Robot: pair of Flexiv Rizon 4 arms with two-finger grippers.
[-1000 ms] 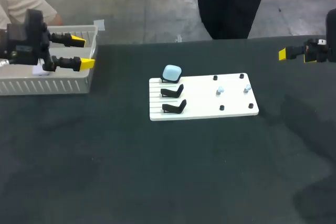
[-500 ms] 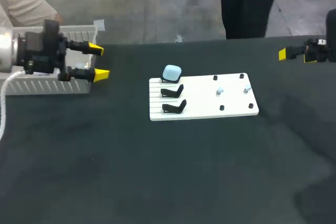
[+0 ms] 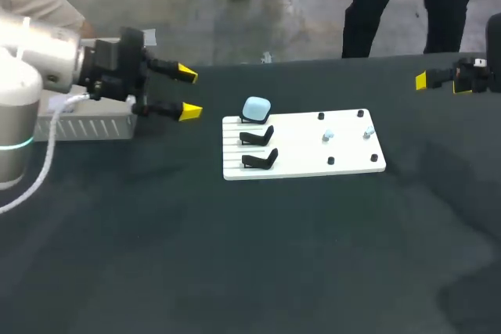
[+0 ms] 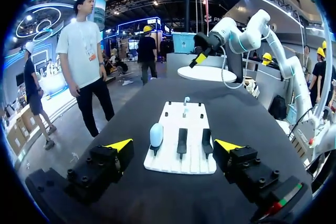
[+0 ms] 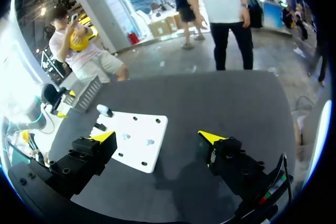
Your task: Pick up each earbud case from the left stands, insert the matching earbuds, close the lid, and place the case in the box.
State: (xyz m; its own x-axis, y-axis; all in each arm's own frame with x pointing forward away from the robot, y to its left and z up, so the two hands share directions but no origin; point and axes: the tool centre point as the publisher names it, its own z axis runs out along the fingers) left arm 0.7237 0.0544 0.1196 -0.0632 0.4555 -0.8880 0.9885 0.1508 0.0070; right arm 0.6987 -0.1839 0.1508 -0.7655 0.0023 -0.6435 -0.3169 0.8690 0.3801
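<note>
A black table [image 3: 235,256] carries a white board [image 3: 313,160] at centre and a white box [image 3: 94,125] at 9 o'clock. The left arm [image 3: 47,60] extends from 9 o'clock, with the left fingers [image 3: 190,111] spread wide between box and board (touching neither). The right fingers [image 5: 210,137], likewise spread, hang at 2 o'clock. A pale blue earbud case [image 3: 256,107] sits on the stand at the board's 10 o'clock corner, with two earbuds [image 3: 328,137] toward its 3 o'clock.

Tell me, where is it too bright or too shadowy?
Right wrist view: strong glare whitens the left arm near the box; the right claw seems to cast a shadow on the table. Head view: even light, the white board stands out. Left wrist view: no glare on the board.
</note>
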